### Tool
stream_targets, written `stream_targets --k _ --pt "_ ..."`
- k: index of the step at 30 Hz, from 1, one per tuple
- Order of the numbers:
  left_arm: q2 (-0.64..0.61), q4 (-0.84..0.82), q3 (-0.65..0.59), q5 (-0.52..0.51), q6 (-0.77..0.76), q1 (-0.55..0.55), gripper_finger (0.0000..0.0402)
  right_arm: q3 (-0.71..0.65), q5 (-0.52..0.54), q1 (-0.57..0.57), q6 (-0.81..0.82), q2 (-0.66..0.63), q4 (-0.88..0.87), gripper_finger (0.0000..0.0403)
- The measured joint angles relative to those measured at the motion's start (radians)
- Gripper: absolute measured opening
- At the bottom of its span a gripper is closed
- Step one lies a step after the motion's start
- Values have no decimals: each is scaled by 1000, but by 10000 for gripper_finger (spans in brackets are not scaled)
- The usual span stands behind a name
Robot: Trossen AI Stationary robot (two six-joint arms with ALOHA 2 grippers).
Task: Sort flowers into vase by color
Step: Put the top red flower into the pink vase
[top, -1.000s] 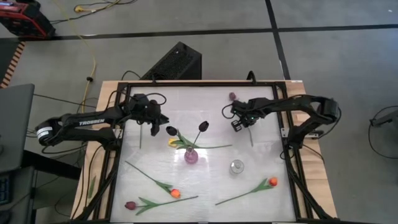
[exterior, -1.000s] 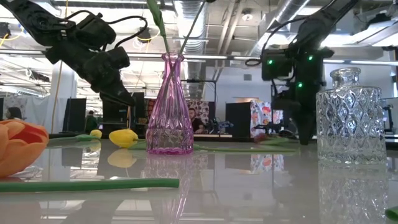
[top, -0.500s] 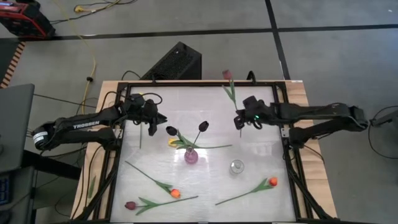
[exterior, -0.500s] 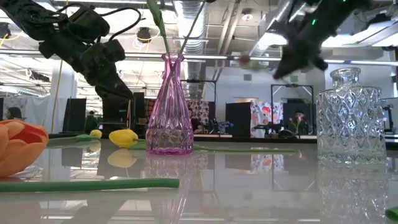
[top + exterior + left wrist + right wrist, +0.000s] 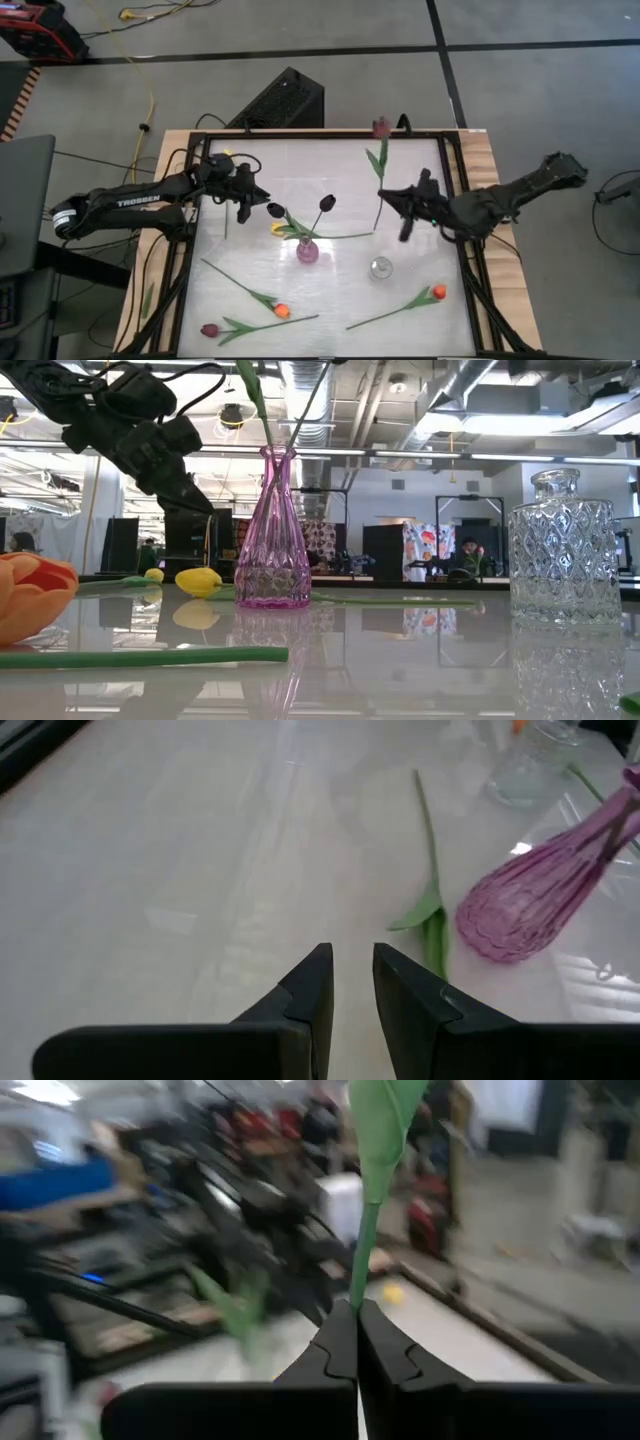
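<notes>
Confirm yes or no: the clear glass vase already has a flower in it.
No. In the high view the clear glass vase stands empty, while the pink vase alone holds stems, and the low view shows nothing rising from the clear vase's neck.

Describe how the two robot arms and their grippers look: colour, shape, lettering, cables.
Both arms are slim, black and jointed. The left arm bears white TROSSEN lettering, and black cables loop near its wrist. The left gripper and right gripper each end in two flat black fingers with stepped, angular tips.
</notes>
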Motion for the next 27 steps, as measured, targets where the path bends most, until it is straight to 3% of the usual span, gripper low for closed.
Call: stream_targets --k 4,8,12,19,27 --pt "0 0 0 -12 0 -25 61 5 -2 110 -183 0 194 19" --pt "0 1 0 -44 0 -41 61 69 -4 213 -230 19 209 19" --pt "0 5 0 -52 0 -44 61 170 -6 278 -300 121 219 19" --pt "0 33 0 -53 -4 -44 61 350 -90 287 -337 404 134 19" --pt "1 47 0 -52 -6 -44 61 422 -150 275 -213 601 146 20"
